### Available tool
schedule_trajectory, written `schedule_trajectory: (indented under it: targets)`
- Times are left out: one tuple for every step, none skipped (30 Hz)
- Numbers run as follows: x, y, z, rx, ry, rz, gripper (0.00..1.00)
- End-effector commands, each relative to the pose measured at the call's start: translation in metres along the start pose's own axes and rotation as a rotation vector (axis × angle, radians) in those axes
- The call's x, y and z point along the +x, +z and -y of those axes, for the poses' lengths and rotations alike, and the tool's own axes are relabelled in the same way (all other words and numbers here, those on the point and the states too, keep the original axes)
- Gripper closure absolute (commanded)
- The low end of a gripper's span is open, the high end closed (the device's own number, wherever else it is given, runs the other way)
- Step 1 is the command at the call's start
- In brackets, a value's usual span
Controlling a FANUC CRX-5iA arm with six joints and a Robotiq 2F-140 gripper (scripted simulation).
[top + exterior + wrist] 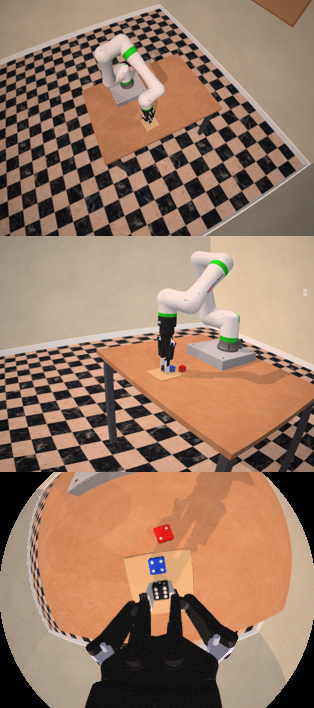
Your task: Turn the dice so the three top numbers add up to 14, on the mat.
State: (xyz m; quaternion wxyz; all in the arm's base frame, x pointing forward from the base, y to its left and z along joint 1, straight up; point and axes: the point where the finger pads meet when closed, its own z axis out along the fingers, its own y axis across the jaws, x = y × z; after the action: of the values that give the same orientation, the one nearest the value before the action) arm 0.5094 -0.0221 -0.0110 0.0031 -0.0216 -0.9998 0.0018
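Note:
My gripper [164,366] is shut on the black die [162,367], holding it low over the tan mat [164,374]; whether the die touches the mat I cannot tell. In the wrist view the black die [158,591] sits between my fingertips over the mat [158,578]. The blue die [172,368] lies on the mat beside the black die and shows four pips on top in the wrist view [157,565]. The red die [182,367] lies on the bare table just past the mat's far edge; it also shows in the wrist view [162,533]. In the top view the gripper [149,119] covers the dice.
The arm's grey base plate [220,354] stands at the back of the wooden table [215,393]. The mat lies near the table's left front edge [149,125].

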Motion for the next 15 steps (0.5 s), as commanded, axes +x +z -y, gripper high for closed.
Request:
schedule_trajectory:
  targets:
    - [-0.0004,0.0059,0.0,0.0,0.0,0.001,0.84]
    - [-0.0005,0.0069,0.0,0.0,0.0,0.001,0.84]
    - [-0.0005,0.0075,0.0,0.0,0.0,0.001,0.84]
    - [-0.0005,0.0078,0.0,0.0,0.0,0.001,0.84]
    - [-0.0005,0.008,0.0,0.0,0.0,0.001,0.84]
    - [-0.0005,0.008,0.0,0.0,0.0,0.001,0.84]
    - [-0.0005,0.008,0.0,0.0,0.0,0.001,0.84]
    - [-0.0005,0.008,0.0,0.0,0.0,0.001,0.84]
    - [-0.0005,0.008,0.0,0.0,0.0,0.001,0.84]
    - [-0.0005,0.008,0.0,0.0,0.0,0.001,0.84]
    - [-0.0005,0.008,0.0,0.0,0.0,0.001,0.84]
    - [-0.0005,0.008,0.0,0.0,0.0,0.001,0.84]
    - [-0.0005,0.008,0.0,0.0,0.0,0.001,0.84]
    - [-0.0005,0.008,0.0,0.0,0.0,0.001,0.84]
    - [-0.0005,0.008,0.0,0.0,0.0,0.001,0.84]
